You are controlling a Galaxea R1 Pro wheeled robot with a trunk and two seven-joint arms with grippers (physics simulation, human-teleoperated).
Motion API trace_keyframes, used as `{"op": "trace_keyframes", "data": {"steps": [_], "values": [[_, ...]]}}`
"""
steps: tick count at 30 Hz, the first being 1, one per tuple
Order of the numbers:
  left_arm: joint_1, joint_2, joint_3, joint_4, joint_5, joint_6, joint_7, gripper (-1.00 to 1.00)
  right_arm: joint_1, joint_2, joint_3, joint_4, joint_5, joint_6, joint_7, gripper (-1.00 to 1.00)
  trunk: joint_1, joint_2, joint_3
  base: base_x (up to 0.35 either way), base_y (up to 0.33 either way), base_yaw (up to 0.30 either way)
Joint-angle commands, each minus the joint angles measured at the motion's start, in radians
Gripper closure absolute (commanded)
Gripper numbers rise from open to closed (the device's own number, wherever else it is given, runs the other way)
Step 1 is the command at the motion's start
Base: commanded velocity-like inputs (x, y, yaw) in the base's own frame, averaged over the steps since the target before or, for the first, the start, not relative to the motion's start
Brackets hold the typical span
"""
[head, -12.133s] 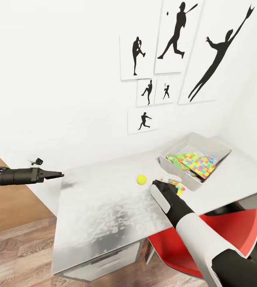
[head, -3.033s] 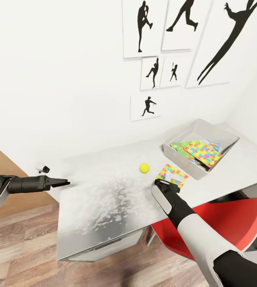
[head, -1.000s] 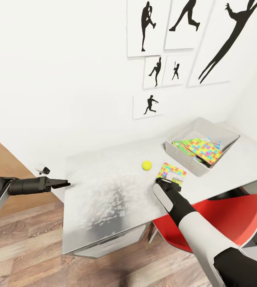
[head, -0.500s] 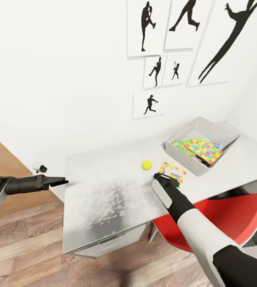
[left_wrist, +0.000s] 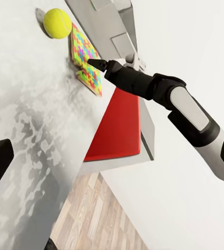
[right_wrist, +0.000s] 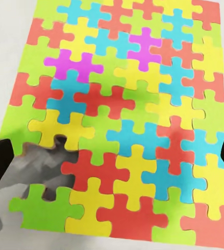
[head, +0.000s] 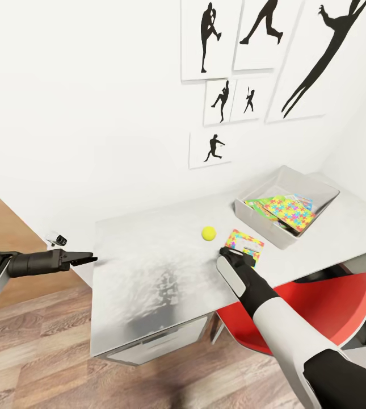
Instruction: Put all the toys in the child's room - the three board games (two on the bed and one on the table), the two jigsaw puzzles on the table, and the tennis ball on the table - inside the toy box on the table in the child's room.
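Note:
One jigsaw puzzle [head: 246,244] lies flat on the white table [head: 148,267], between the tennis ball [head: 208,233] and the grey toy box [head: 324,196]. My right gripper [head: 232,254] hovers over the puzzle's near edge. It is open, its fingers standing at either side of the puzzle [right_wrist: 122,120] in the right wrist view. The toy box holds another jigsaw puzzle [head: 291,211] lying on top of a green board game [head: 258,204]. My left gripper [head: 87,259] is held off the table's left end, open and empty. The left wrist view looks along the table at the ball [left_wrist: 57,23] and the puzzle [left_wrist: 87,58].
A red chair [head: 319,309] is tucked under the table's front edge, below my right arm. White drawers [head: 160,343] sit under the table. Silhouette posters [head: 211,149] hang on the white wall behind. Wood-plank floor [head: 41,341] lies to the left.
My right gripper has stayed almost still over the puzzle's near edge. The left arm, ball and puzzle have stayed put. The view has shifted a little.

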Motion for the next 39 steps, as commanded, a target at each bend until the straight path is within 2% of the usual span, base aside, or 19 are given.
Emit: {"op": "trace_keyframes", "data": {"steps": [1, 16, 29, 39], "values": [[-0.001, 0.001, -0.002, 0.0, 0.002, 0.011, -0.003, -1.0, -0.001, -0.002, 0.003, 0.0, -0.004, 0.006, -0.001, -1.0, 0.001, -0.002, -0.002, 0.0, 0.0, 0.0], [-0.001, 0.001, -0.002, 0.0, 0.002, 0.01, -0.003, -1.0, 0.0, -0.005, 0.004, 0.003, -0.003, 0.0, 0.02, -1.0, 0.001, -0.002, -0.002, 0.049, -0.003, 0.0], [-0.001, 0.001, -0.002, 0.0, 0.002, 0.01, -0.003, -1.0, 0.002, -0.019, 0.004, 0.019, 0.002, -0.019, 0.02, -1.0, 0.001, -0.002, -0.002, 0.021, -0.003, 0.0], [-0.001, 0.001, -0.002, 0.0, 0.002, 0.01, -0.003, -1.0, 0.005, -0.022, 0.004, 0.075, 0.008, -0.031, 0.021, -1.0, 0.001, -0.002, -0.002, 0.0, 0.0, 0.0]]}}
